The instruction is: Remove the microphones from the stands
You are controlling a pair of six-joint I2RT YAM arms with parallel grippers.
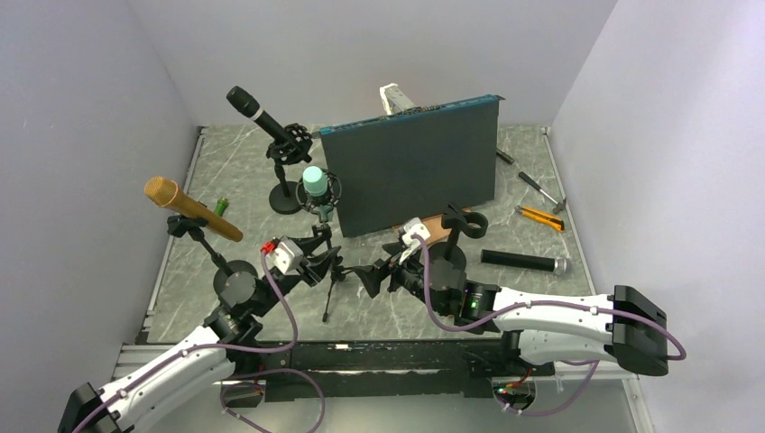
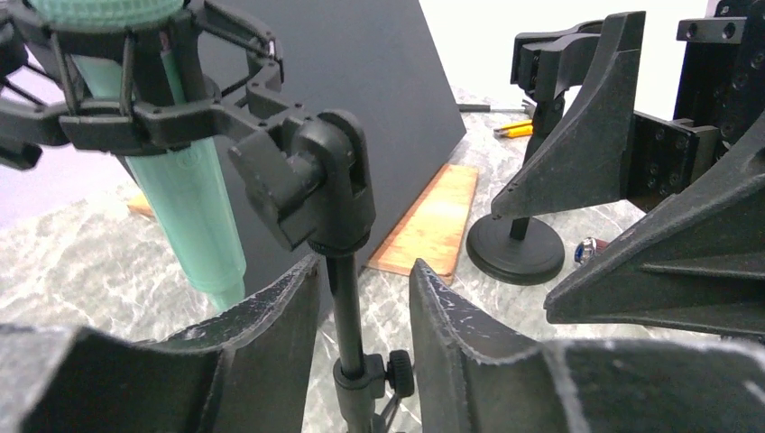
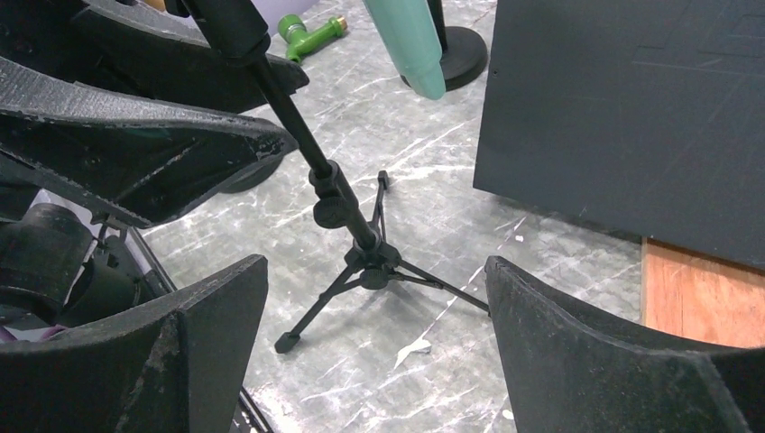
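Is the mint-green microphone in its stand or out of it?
In: the green microphone hangs through the ring cradle atop the upright tripod stand.

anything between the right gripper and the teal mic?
Nothing visible sits directly between the right gripper and the teal mic. Fingers of the left gripper straddle the stand pole below the shock mount, close beside that path.

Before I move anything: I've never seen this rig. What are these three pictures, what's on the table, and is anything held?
These are two robot arms with two-finger grippers. The wide picture looks down from above and behind them; the other two come from wrist cameras. On the table stand a teal microphone on a tripod stand, a gold microphone and a black microphone; a loose microphone lies at right. The left gripper straddles the tripod stand's pole, open, not gripping. The right gripper is wide open, empty.
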